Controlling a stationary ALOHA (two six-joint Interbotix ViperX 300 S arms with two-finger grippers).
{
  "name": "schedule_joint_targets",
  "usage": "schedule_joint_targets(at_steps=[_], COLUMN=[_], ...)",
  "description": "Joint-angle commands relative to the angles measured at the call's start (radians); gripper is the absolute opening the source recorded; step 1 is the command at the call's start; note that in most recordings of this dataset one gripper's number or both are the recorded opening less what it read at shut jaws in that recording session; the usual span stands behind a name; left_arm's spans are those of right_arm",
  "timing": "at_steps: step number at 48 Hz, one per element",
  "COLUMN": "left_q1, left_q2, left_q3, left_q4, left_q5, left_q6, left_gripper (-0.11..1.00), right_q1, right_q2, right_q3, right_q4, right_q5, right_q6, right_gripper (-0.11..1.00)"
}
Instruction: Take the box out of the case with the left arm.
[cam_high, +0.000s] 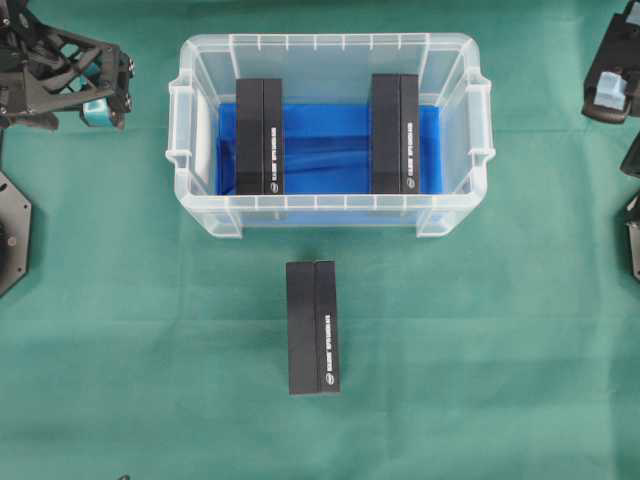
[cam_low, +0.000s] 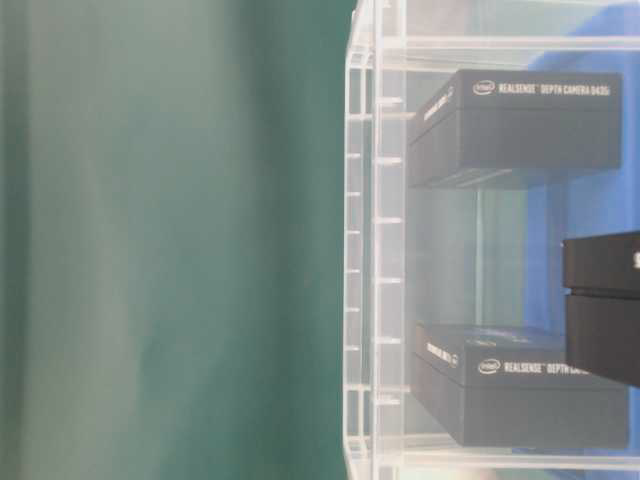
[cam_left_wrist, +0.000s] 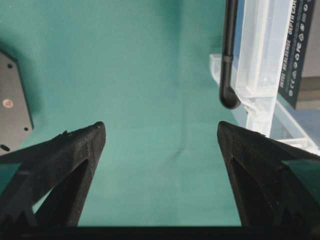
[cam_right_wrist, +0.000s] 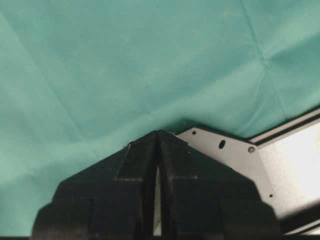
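One RealSense box (cam_high: 313, 327) already lay on the green bench (cam_high: 120, 330) outside the case (cam_high: 325, 205), while two more stood inside, the nearer box (cam_high: 260, 136) and the farther box (cam_high: 396, 133). The step in hand looked like a fresh reach. The left hand (cam_left_wrist: 161, 132) hung over bare cloth beside the case's near wall, fingers spread wide, holding and touching nothing. Next it would need to rise over the rim and descend astride the nearer box. The right hand (cam_right_wrist: 158, 135) was pressed closed, idle.
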Motion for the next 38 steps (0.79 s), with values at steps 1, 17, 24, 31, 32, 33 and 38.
schedule_joint_targets(at_steps=[1,17,24,31,32,33,38], left_q1=[0.003,0.002,0.003,-0.003,-0.006,-0.008,-0.020], left_q2=[-0.005,-0.003,0.009,0.058,0.069,0.080,0.149], left_q3=[-0.011,-0.011,-0.020,-0.057,-0.066,-0.077,-0.135], left_q4=[0.003,0.003,0.002,0.002,0.002,0.002,0.002], left_q5=[-0.002,-0.003,-0.020,-0.046,-0.051,-0.054,-0.075], left_q6=[0.002,0.000,0.002,0.002,0.002,0.002,0.002], left_gripper=[0.91,0.91,0.91,0.91,0.91,0.91,0.91], right_q1=[0.000,0.000,0.000,0.000,0.000,0.000,0.000], right_q2=[-0.003,-0.003,-0.003,-0.003,-0.003,-0.003,-0.003], right_q3=[-0.017,-0.017,-0.017,-0.017,-0.017,-0.017,-0.017], right_q4=[-0.002,-0.002,-0.002,-0.002,-0.002,-0.002,-0.002], right_q5=[-0.003,-0.002,-0.003,-0.003,-0.003,-0.003,-0.005], right_q6=[0.002,0.000,0.000,0.000,0.002,0.002,0.002], right_gripper=[0.00,0.00,0.00,0.00,0.00,0.00,0.00])
